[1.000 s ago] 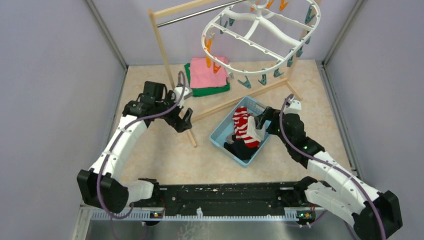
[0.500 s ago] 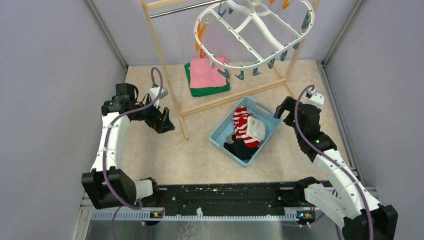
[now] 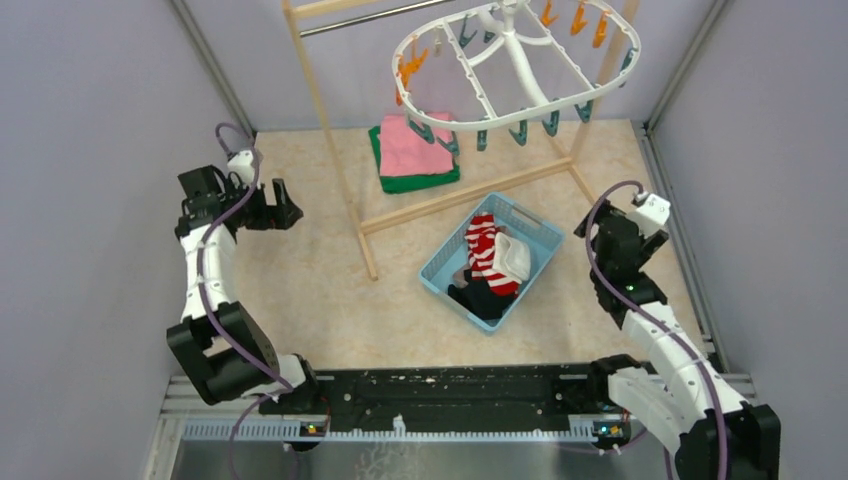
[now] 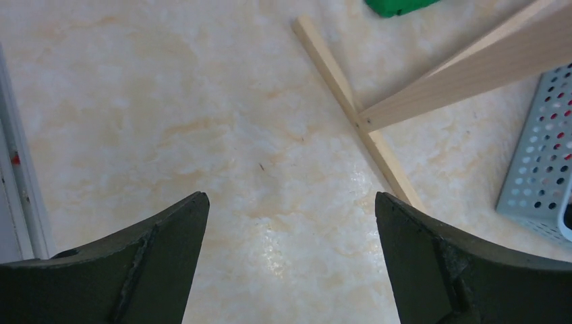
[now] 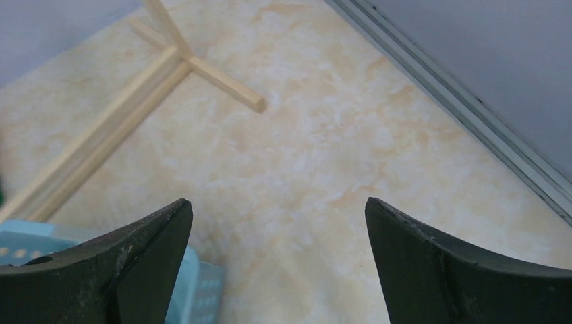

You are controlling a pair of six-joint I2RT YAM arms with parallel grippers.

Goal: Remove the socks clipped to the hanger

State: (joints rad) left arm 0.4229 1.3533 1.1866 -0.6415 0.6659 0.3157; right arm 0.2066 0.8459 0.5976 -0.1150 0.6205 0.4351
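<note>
The left gripper (image 4: 290, 200) is held released, its jaws spread wide, and only the bare marbled surface (image 3: 320, 290) is seen between them. Just beyond it, in the left wrist view, the foot of the wooden rack (image 3: 340, 180) is seen running across the surface. A corner of the blue basket (image 3: 536, 226) is caught at the right edge.

The right gripper (image 5: 276, 202) is likewise held released, with its jaws parted over the surface near the right wall. In the right wrist view, the other foot of the rack is seen ahead of it. A pale blue edge of the basket is seen at the lower left.

The socks (image 3: 490, 265) are found piled in the basket, which is set between the two arms and in front of the rack. A red-and-white striped sock (image 3: 483, 250) is laid beside a white sock (image 3: 514, 257), and black socks (image 3: 480, 298) are bunched at the near end.

The hanger (image 3: 520, 50) is hung from the metal bar (image 3: 380, 15) of the rack, well apart from both grippers. Teal and orange clips (image 3: 405, 70) are seen dangling from its rim. Folded pink and green cloths (image 3: 410, 150) are laid on the surface below its left side.
</note>
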